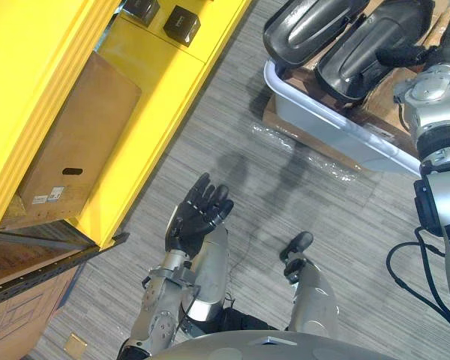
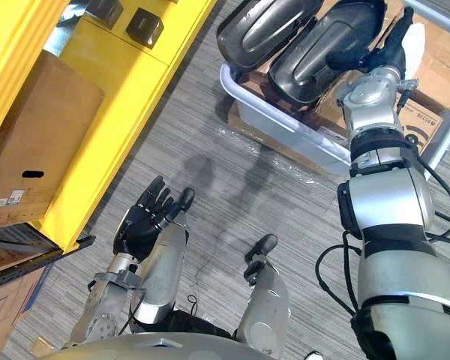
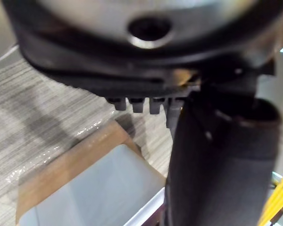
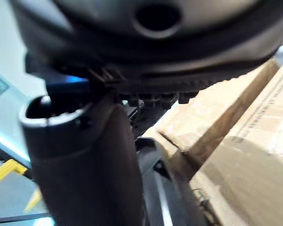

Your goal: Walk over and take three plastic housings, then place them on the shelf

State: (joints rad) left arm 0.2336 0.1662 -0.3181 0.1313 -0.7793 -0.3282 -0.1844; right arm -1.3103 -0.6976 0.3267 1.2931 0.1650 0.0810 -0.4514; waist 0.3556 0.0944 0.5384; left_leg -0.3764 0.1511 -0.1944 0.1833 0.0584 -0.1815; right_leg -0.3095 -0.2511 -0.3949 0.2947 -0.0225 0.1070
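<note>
Silver-grey left arm [image 1: 159,319] and right arm [image 2: 386,202], black-banded at the joints. Dark left hand [image 1: 197,216] and right hand [image 2: 386,45], the right perhaps with a white back.

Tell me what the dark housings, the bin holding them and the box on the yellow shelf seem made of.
Housings: dark moulded plastic, semi-gloss, with light streaks along their curves. Bin: pale grey, smooth, probably plastic. Box: brown matte cardboard, with a punched handle slot.

The housings [image 1: 315,30] are glossy plastic, the box [image 1: 79,142] cardboard.
</note>
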